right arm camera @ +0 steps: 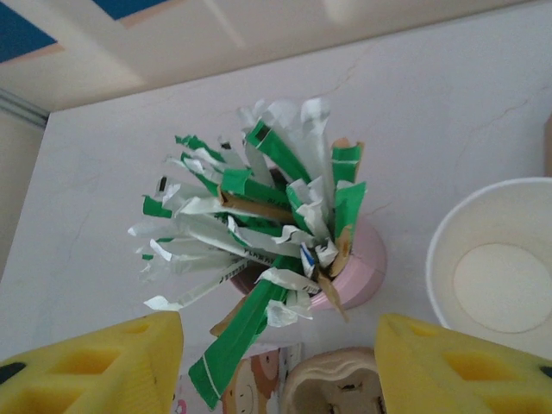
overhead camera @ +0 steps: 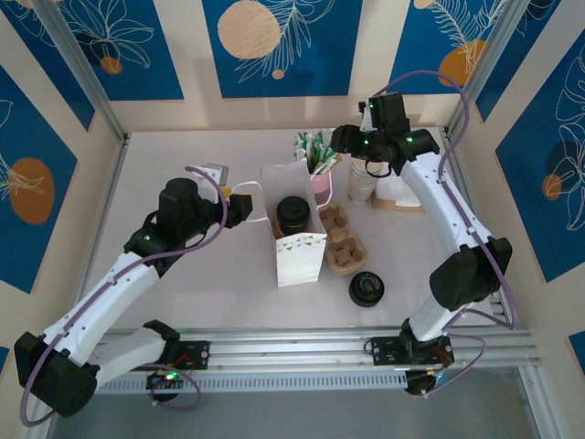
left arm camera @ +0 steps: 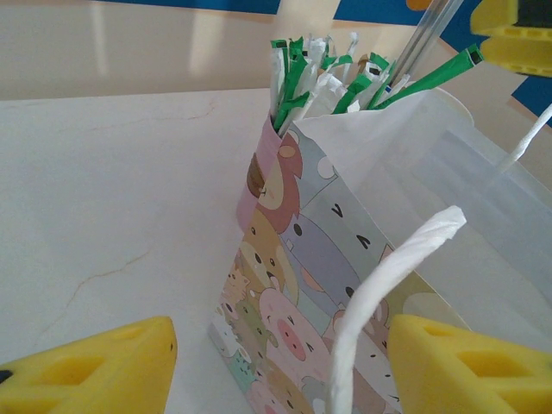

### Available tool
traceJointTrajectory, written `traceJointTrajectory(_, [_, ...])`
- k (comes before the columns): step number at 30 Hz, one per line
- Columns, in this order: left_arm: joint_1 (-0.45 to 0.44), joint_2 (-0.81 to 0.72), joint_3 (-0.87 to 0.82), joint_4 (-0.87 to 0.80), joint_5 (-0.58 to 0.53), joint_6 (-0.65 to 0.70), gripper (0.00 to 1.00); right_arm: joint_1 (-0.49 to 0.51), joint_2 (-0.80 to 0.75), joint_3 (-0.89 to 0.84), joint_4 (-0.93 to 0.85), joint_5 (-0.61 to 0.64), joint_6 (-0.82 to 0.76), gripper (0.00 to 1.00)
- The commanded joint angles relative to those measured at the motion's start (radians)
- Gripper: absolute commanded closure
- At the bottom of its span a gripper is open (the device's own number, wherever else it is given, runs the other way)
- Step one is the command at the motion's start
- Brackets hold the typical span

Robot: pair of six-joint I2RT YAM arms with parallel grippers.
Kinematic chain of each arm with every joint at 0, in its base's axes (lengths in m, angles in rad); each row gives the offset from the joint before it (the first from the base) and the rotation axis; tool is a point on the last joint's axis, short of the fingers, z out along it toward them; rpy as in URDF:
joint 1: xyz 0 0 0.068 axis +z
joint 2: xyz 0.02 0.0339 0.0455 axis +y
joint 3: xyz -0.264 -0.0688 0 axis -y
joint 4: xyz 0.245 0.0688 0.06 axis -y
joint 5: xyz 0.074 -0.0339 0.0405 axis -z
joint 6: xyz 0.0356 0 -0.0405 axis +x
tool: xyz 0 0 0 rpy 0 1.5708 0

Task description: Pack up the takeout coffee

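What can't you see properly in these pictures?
- Top view: the walls of the paper bag hide the takeout coffee below its black lid.
- Right wrist view: the packets cover the inside of the pink cup, and the right edge cuts off the white paper cup.
- Left wrist view: the bag's wall hides what is inside it, and the bottom edge cuts off its base.
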Motion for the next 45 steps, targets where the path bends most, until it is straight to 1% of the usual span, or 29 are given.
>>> traceJointTrajectory(1, [-0.016, -0.010, 0.012, 0.002, 0.010, 0.021, 0.33, 0.017, 0.014, 0.031, 0.006, -0.057, -0.005, 0.40])
traceJointTrajectory(3, [-0.015, -0.010, 0.012, 0.001, 0.010, 0.021, 0.33, 0.027, 0.029, 0.034, 0.001, -0.053, -0.002, 0.42])
traceJointTrajectory(6, [-0.015, -0.010, 0.012, 0.001, 0.010, 0.020, 0.33, 0.037, 0.042, 0.040, -0.005, -0.056, 0.000, 0.50])
traceJointTrajectory(7, [-0.016, -0.010, 0.012, 0.002, 0.009, 0.020, 0.33, 0.040, 0.044, 0.044, -0.007, -0.055, -0.001, 0.56])
traceJointTrajectory(14, [-0.016, -0.012, 0.012, 0.000, 0.004, 0.023, 0.33, 0.060, 0.022, 0.082, -0.053, -0.032, -0.012, 0.87])
traceJointTrajectory(19, [-0.016, -0.013, 0.013, -0.001, 0.004, 0.023, 0.33, 0.084, -0.023, 0.135, -0.114, 0.063, -0.035, 1.00])
traceJointTrajectory(24, [-0.016, -0.017, 0.013, 0.001, 0.005, 0.023, 0.32, 0.095, -0.109, 0.161, -0.147, 0.095, -0.043, 1.00])
traceJointTrajectory(34, [-0.019, -0.022, 0.009, 0.006, 0.005, 0.021, 0.32, 0.125, -0.357, 0.166, -0.137, 0.146, -0.058, 1.00])
traceJointTrajectory(43, [-0.022, -0.018, 0.009, 0.007, 0.004, 0.022, 0.32, 0.173, -0.510, 0.127, -0.165, 0.140, -0.041, 1.00])
traceJointTrajectory(45, [-0.022, -0.015, 0.009, 0.006, 0.004, 0.022, 0.32, 0.190, -0.547, 0.094, -0.150, 0.125, -0.039, 1.00])
